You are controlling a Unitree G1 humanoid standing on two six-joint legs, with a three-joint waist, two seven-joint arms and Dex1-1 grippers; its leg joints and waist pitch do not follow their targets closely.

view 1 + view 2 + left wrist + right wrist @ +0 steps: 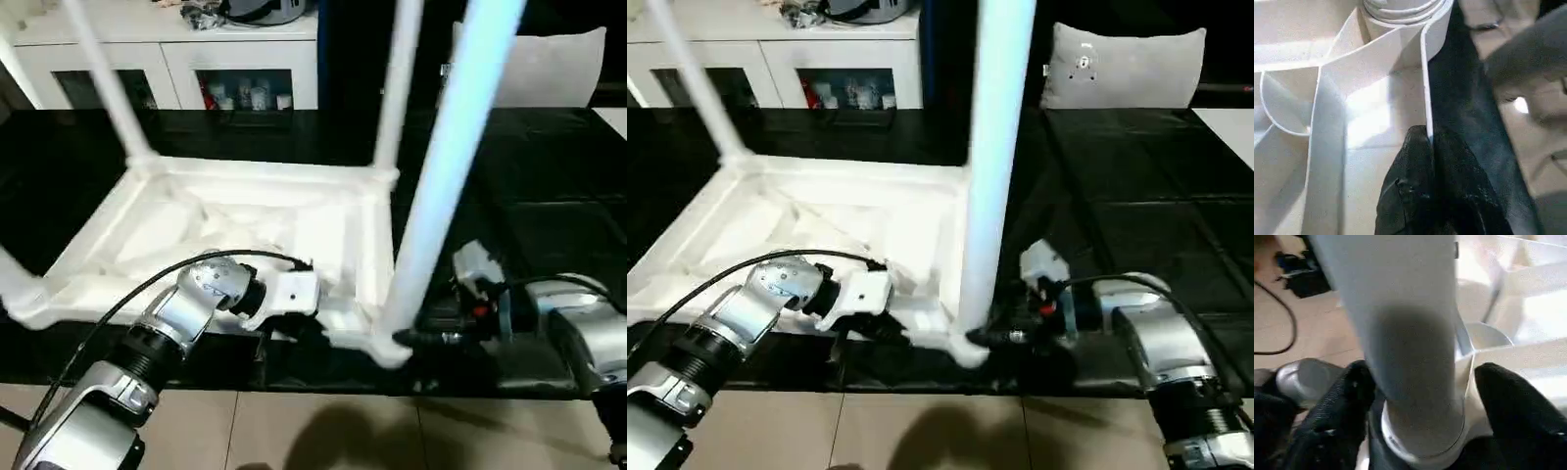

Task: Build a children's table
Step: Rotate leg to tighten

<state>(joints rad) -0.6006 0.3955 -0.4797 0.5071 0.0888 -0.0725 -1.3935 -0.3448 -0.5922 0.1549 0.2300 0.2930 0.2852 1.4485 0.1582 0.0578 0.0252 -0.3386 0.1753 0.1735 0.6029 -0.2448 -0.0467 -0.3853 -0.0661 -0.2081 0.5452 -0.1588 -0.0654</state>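
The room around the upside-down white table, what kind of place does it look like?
Probably a furnished room in a home or a mock-up of one: a white cabinet with glass doors stands at the back, a light cushion sits to the right, and a black mat lies on a table top above pale floor tiles.

A black surface (549,186) is seen above a beige tiled floor (323,431). The children's table (245,230) is laid on it upside down, beside the right tool (1004,338), with a grey cushion (1122,64) set well beyond
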